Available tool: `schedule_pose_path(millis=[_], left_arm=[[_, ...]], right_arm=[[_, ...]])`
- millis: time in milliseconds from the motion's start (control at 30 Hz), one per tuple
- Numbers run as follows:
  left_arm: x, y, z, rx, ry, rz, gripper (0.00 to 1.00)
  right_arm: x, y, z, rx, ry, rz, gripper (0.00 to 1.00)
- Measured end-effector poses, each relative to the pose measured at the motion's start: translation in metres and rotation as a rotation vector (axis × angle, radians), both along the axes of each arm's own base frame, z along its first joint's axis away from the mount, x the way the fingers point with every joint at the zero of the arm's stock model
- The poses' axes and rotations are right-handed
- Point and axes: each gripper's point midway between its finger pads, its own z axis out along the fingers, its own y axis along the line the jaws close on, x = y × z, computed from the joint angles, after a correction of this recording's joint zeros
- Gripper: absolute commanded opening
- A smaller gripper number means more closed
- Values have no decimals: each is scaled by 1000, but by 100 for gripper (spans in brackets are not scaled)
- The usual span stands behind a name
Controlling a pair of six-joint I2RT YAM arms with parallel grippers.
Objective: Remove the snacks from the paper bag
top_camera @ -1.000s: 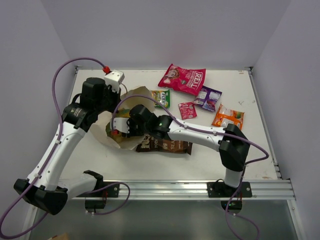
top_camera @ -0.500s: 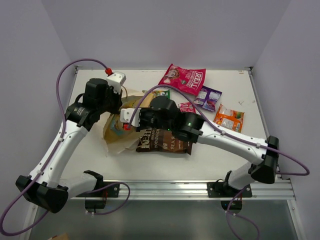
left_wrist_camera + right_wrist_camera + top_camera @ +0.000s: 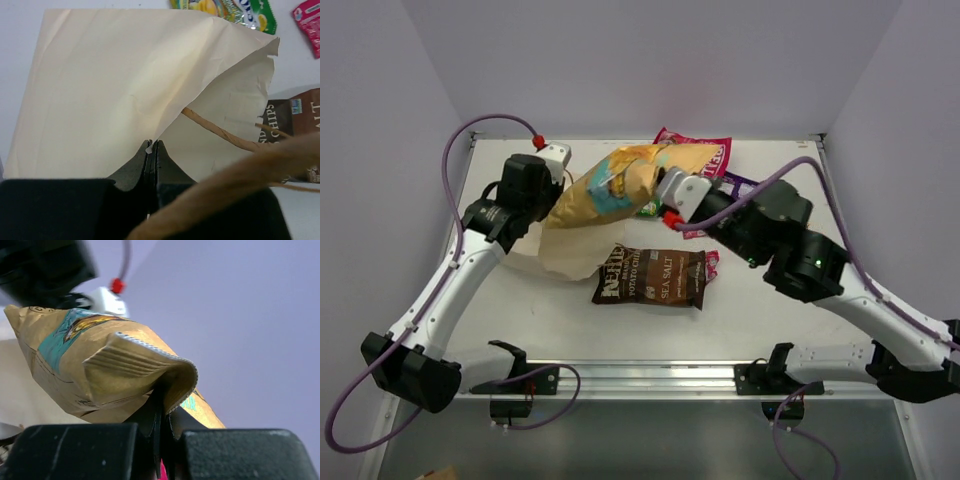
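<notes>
The right gripper (image 3: 160, 412) pinches the yellow bag (image 3: 95, 370) above the paper bag (image 3: 110, 85), whose edge the left gripper (image 3: 151, 150) pinches. Beside the paper bag, a brown bag (image 3: 655, 277) reads "SEA SALT".

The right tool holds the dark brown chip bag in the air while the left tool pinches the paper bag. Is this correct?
No. The right tool holds the tan-yellow bag; the top external view shows the dark brown chip bag lying on the table. The left tool does pinch the paper bag.
</notes>
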Motion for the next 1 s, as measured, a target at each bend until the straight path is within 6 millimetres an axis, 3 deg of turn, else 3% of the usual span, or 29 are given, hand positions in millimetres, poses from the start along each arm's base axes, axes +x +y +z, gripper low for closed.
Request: schedule_pose_path(millis=[67,200,300,400,533,633,733,867,900,1000], left_arm=[[4,5,-6,25,12,34,0],[9,13,-15,55,33,92,0],[10,16,-14,57,28,108,0],[9,15,-13,48,27,114,0],[7,13,-9,31,19,107,0],[5,11,-5,13,11,97,0],[4,10,-1,0,2,92,0],[3,9,4,-20,-8,97,0],[4,8,6,-25,-10,98,0],[5,7,12,-51,-18,105,0]], right_arm=[[10,-28,16,57,-9,-79,0],[52,-107,35,155,-18,-366,0],[88,-159,31,202,6,-590,0],[134,-204,10,220,57,-808,0],[210,-237,-42,184,155,-1035,0],[270,-257,-104,127,252,-1178,0],[312,-287,-170,70,331,-1309,0],[333,-323,-230,12,373,-1430,4],[333,-331,-241,9,379,-1455,9],[321,-347,-275,6,428,-1513,36]])
